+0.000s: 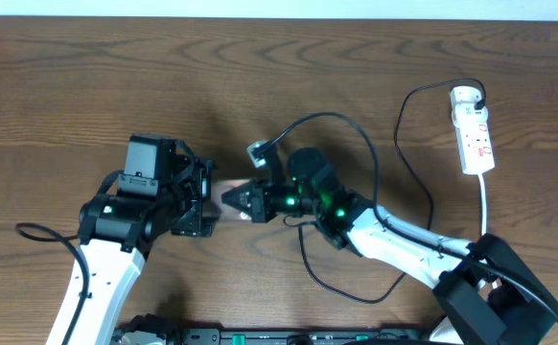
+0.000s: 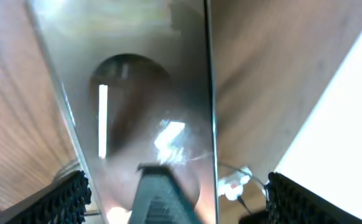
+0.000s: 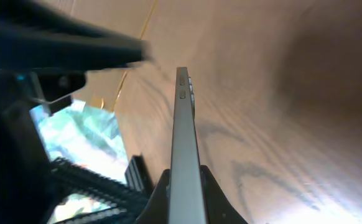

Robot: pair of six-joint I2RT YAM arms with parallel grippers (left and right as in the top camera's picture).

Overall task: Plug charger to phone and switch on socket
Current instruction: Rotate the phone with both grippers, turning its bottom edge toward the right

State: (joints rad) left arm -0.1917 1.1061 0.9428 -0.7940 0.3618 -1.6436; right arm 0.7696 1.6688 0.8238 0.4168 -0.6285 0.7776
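Observation:
The phone (image 3: pixel 184 130) is held roughly flat above the table, and my right gripper (image 3: pixel 184 190) is shut on its near end. In the overhead view the phone (image 1: pixel 223 195) shows as a pale sliver between my right gripper (image 1: pixel 241 200) and my left gripper (image 1: pixel 202 196). The left gripper (image 2: pixel 181 202) is open, and its black ribbed fingers (image 2: pixel 66 199) stand apart on either side of the phone's glossy face (image 2: pixel 150 93). The white socket (image 1: pixel 474 132) lies at the far right. The charger's black plug (image 1: pixel 478 94) sits in the socket's top end, and its thin cable (image 1: pixel 401 125) trails down the table.
The wooden table (image 1: pixel 87 86) is bare at the back left. A black cable loop (image 1: pixel 337 120) arches over the right wrist. More thin cable (image 1: pixel 356 297) lies near the front edge by the right arm's white link (image 1: pixel 404 240). The socket (image 2: pixel 234 183) shows small past the phone.

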